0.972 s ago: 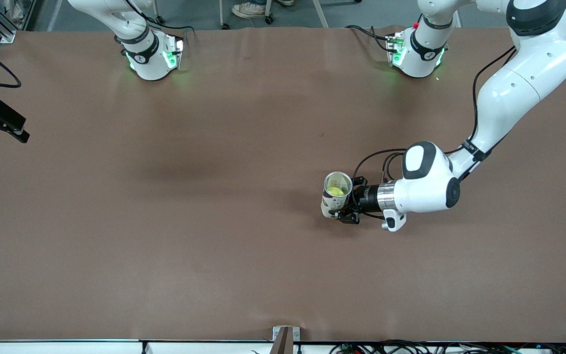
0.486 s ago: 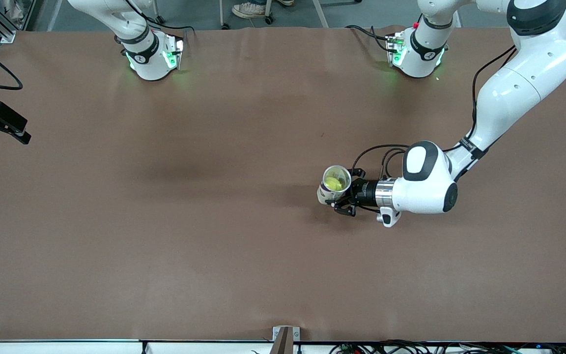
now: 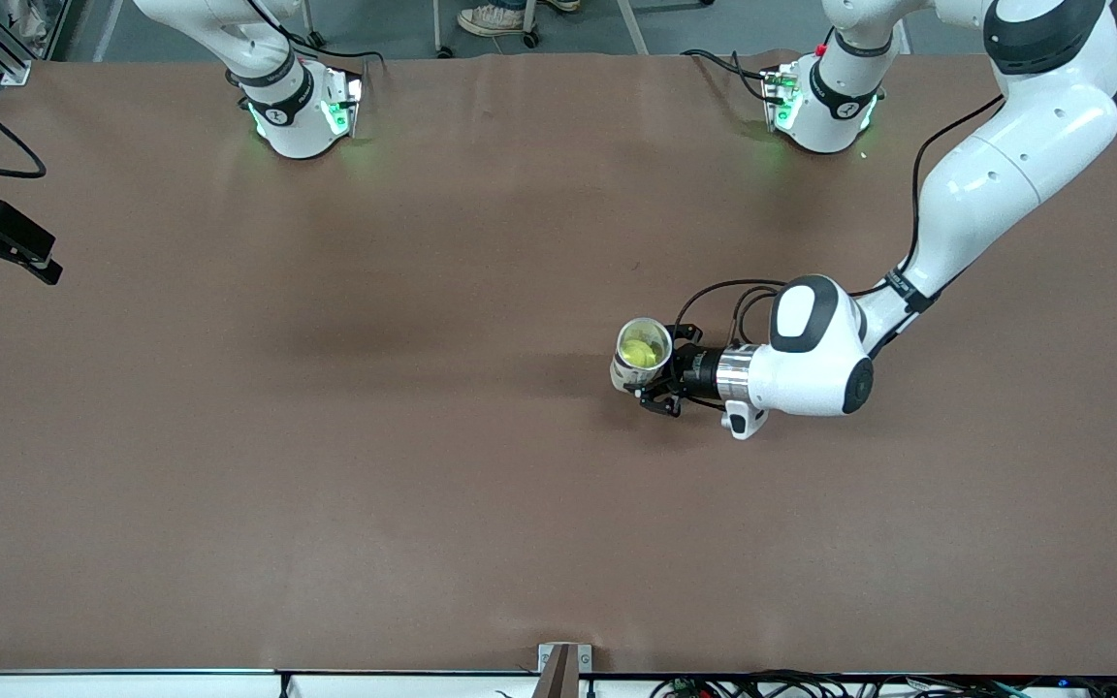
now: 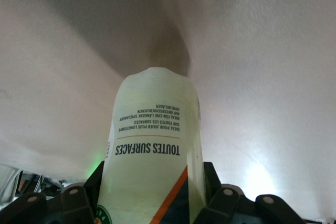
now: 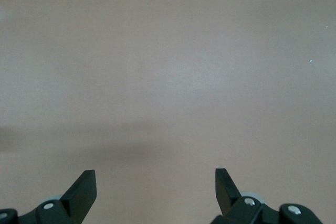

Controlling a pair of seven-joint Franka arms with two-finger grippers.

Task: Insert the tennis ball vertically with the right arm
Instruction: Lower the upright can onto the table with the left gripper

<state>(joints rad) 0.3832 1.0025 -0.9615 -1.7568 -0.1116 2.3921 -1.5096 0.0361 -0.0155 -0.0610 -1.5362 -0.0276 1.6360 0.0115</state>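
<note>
- Near the middle of the brown surface (image 3: 326, 436), toward the left arm's end, we see the left gripper (image 3: 654, 380) with its jaws clamped on a clear ball can (image 3: 642, 356).
- We find the can upright, mouth facing up, with the yellow-green tennis ball (image 3: 638, 349) inside it.
- From its base the left arm bends at the elbow, and its forearm and wrist slope down, reaching the can at a slant.
- At our left wrist view, the can's printed label (image 4: 152, 156) fills the space between the jaws.
- Over bare surface, the right gripper (image 5: 155, 184) waits with its jaws wide and empty.
</note>
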